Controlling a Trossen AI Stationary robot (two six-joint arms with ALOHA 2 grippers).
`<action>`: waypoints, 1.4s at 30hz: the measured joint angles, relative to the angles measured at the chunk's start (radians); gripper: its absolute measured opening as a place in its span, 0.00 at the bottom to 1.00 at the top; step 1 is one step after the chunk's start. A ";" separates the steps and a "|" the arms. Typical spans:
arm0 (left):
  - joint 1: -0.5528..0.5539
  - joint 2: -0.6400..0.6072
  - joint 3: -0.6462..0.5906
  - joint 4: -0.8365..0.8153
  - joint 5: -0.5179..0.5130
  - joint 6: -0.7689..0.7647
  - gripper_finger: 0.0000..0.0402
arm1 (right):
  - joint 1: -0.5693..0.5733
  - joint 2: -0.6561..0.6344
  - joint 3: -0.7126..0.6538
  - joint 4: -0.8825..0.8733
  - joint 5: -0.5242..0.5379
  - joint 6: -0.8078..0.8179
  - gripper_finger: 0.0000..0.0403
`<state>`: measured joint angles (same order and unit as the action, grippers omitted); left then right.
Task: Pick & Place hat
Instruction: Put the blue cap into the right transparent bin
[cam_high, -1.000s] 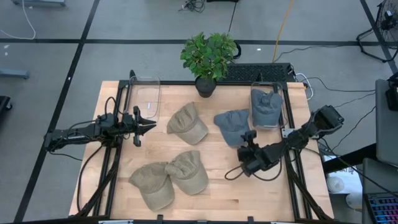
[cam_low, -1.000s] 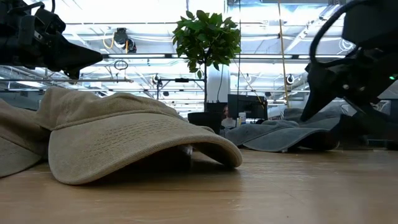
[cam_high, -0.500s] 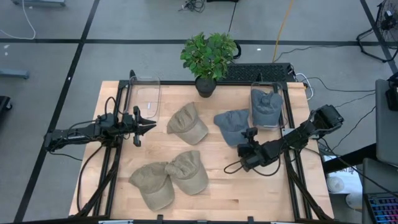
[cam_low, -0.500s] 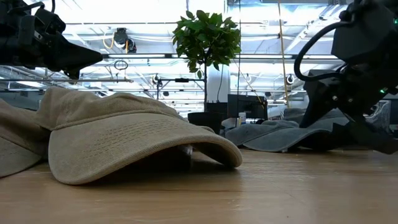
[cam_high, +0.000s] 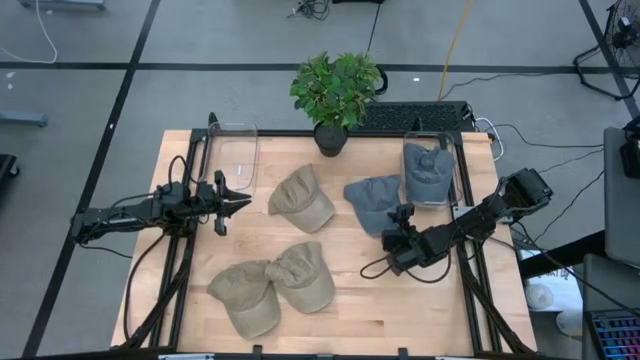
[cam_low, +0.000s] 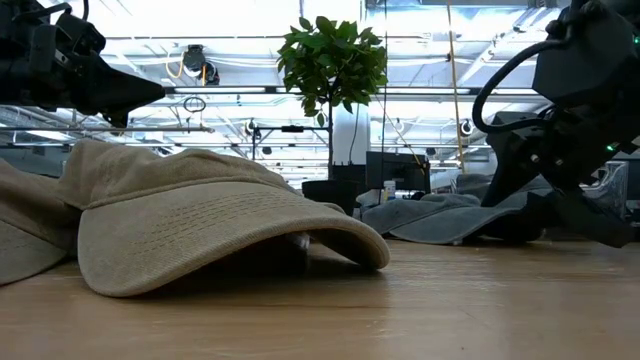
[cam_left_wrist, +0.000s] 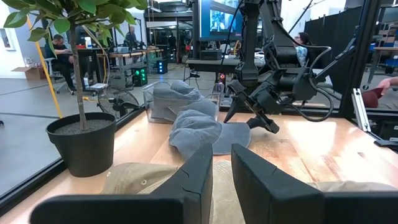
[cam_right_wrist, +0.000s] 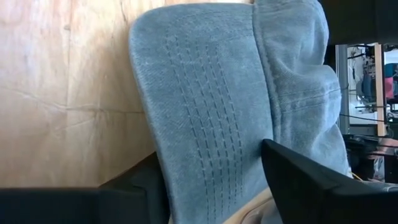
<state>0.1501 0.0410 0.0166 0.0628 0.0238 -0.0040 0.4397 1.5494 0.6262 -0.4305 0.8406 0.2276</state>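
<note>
A grey-blue hat (cam_high: 372, 203) lies on the wood table, right of centre, with its brim (cam_right_wrist: 205, 81) toward the near right. My right gripper (cam_high: 397, 228) is open and low at that brim, one finger on each side of it in the right wrist view. The left wrist view shows the same open gripper (cam_left_wrist: 252, 112) over the brim. A second grey hat (cam_high: 428, 170) sits in a clear bin (cam_high: 455, 175). My left gripper (cam_high: 238, 200) is open and hovers left of a tan hat (cam_high: 300, 198). My right gripper stands open about the near edge of the grey hat's brim (cam_right_wrist: 186, 155), coming in slanting from the near right. The hat lies flat on the table. I cannot tell whether the fingers (cam_right_wrist: 298, 180) touch the brim.
Two more tan hats (cam_high: 305, 275) (cam_high: 245, 297) lie overlapping near the front edge. An empty clear bin (cam_high: 236, 150) stands far left. A potted plant (cam_high: 335, 90) is at the far edge's middle. Bare wood shows at the near right.
My right gripper has moved toward the far edge and down, onto the grey hat's brim, then nearly stopped. The hats have stayed where they were.
</note>
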 joint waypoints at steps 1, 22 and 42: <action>0.000 0.000 0.000 0.000 0.000 0.000 0.17 | 0.000 0.000 0.000 0.000 0.000 0.000 0.51; 0.000 0.000 0.000 0.000 0.000 0.000 0.17 | 0.000 0.000 -0.001 0.079 -0.008 -0.002 0.48; 0.000 0.000 0.000 0.000 0.000 0.000 0.17 | 0.041 0.000 -0.001 0.134 -0.035 -0.009 0.62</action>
<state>0.1499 0.0408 0.0166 0.0628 0.0238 -0.0040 0.4805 1.5494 0.6254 -0.2962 0.8057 0.2183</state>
